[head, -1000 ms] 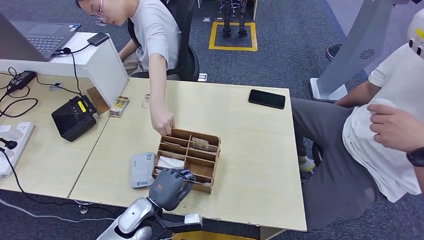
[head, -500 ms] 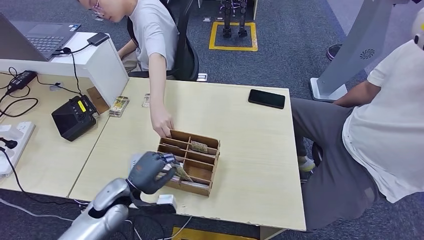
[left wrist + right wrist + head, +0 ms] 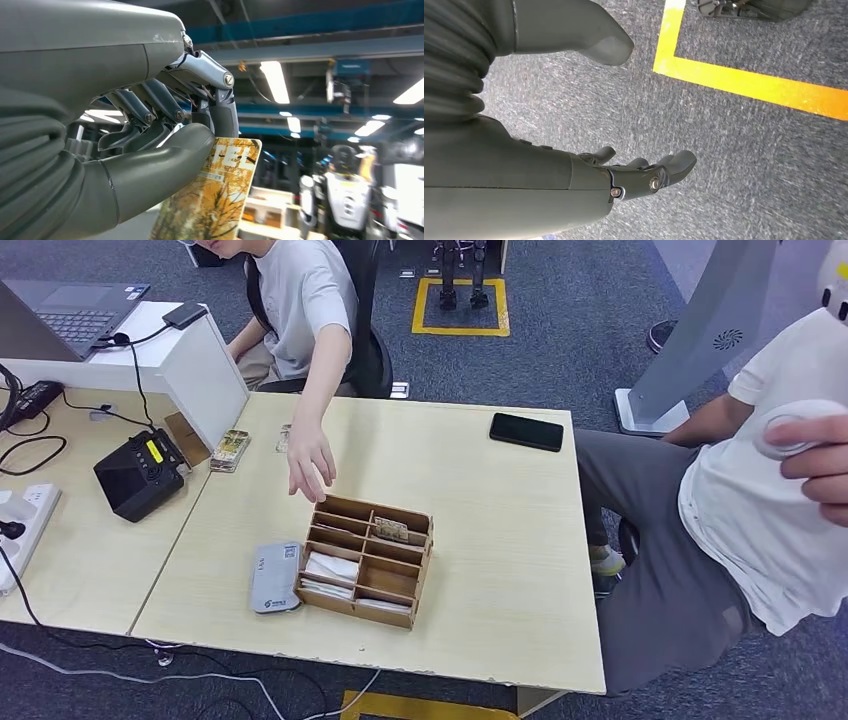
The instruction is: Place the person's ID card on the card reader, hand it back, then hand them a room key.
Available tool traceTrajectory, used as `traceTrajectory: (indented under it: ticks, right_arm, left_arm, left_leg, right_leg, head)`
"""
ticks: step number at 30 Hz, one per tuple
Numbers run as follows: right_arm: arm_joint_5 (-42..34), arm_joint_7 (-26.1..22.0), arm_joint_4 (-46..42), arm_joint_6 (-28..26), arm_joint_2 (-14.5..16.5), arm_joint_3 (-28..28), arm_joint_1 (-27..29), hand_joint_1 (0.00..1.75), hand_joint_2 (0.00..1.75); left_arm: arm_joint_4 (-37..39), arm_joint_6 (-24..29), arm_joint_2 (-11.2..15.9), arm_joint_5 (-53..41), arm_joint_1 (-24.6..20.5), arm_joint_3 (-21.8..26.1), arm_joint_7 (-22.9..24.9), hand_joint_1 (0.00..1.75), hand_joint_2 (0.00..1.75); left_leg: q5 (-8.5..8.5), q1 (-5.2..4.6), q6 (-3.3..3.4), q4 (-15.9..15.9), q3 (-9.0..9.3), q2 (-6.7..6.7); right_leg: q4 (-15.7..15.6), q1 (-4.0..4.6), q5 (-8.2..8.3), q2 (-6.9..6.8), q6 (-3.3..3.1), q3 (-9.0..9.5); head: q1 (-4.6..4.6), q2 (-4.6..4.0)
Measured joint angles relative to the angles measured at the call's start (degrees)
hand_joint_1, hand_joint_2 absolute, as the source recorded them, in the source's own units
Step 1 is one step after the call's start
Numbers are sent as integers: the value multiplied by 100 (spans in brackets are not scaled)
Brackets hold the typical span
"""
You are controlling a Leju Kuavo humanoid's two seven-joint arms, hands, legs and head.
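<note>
Yellow room key (image 3: 215, 200), pinched in left robot hand (image 3: 165, 125)

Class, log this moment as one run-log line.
left robot hand: holds room key | right robot hand: open, hanging | card reader: bare

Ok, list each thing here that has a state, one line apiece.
left hand: grips the yellow printed room key card, pinched between thumb and fingers.
yellow printed room key card: held up off the table.
right hand: holds nothing, fingers apart, above grey carpet.
brown wooden compartment box: open-topped, cards in several slots.
grey flat card reader: bare, no card on it.
black phone: screen dark.
</note>
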Motion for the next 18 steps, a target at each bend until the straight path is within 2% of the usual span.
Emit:
traceTrajectory:
  ticks: [4,7,9,11,14,18]
  right_arm:
    - [3,11,0,2,-2,-27,-18,0,175]
    - [44,44,0,39,5,-36,-28,0,175]
    - [103,55,0,77,15,-36,-44,0,175]
    - [148,52,0,107,23,-36,-70,0,175]
    - [191,50,0,114,31,-36,-84,0,175]
    - [252,35,0,116,33,-33,-76,0,175]
  left_arm:
    - [35,361,152,-128,72,-70,11,175,175]
    - [298,1316,53,-947,475,-75,21,175,175]
    - [777,2270,-231,-1923,919,-67,6,175,175]
    - [1329,2983,-578,-2642,1319,-47,-38,175,175]
    - [2008,3434,-978,-3039,1691,0,-94,175,175]
    - [2658,3851,-1413,-3714,2028,185,228,175,175]
  left_leg:
    - [1,1,-1,-3,-1,-15]
    - [3,-4,0,-5,18,-22]
    - [9,-5,-2,-5,29,-35]
    - [18,-4,-5,-5,27,-45]
    - [26,-5,-4,-4,19,-41]
    - [24,-10,-2,-2,15,-39]
  right_leg:
    - [0,1,-2,-12,-1,2]
    - [0,-4,-3,-22,1,17]
    - [1,-5,-4,-36,3,32]
    - [3,-4,0,-47,1,37]
    - [5,-5,11,-42,0,29]
    - [3,-10,12,-38,4,23]
  head:
    - [0,0]
    - [-1,0]
    - [-1,0]
    - [2,0]
    - [4,0]
    - [1,0]
